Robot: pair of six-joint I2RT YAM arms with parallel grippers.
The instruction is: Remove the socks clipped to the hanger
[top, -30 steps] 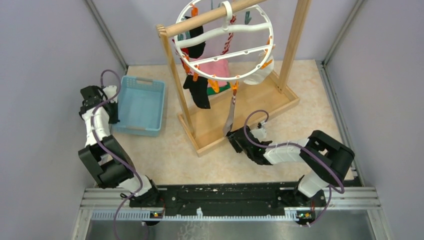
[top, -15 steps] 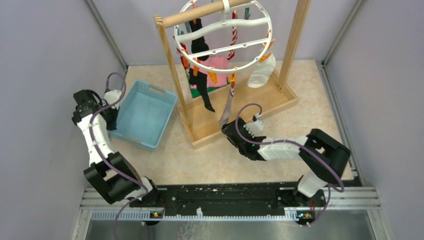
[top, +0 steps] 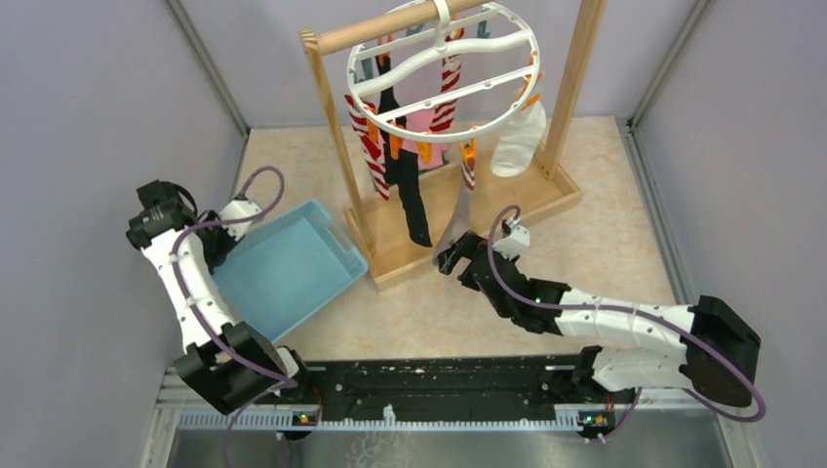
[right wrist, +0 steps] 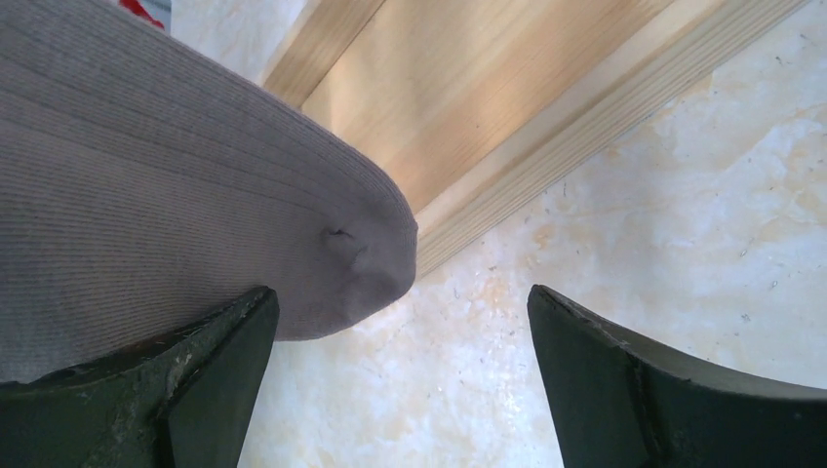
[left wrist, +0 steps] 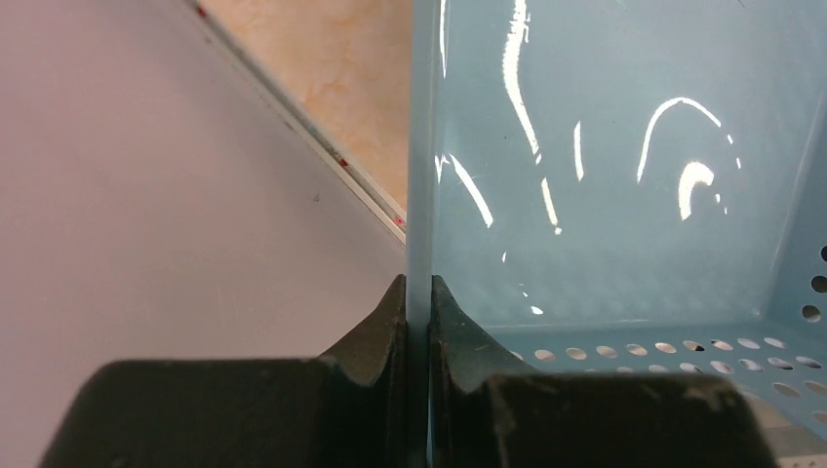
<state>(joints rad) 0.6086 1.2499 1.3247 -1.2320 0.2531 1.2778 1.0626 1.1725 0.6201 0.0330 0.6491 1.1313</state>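
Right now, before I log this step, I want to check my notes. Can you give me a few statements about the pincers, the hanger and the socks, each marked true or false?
1. The left pincer is shut on a wall of the blue basket. True.
2. The right pincer is clamped shut on the grey sock. False: its jaws stand wide open, and the sock's toe lies beside one finger.
3. The hanger lies flat on the table. False: it hangs from the wooden rod of the stand.
4. A black sock hangs from the hanger. True.
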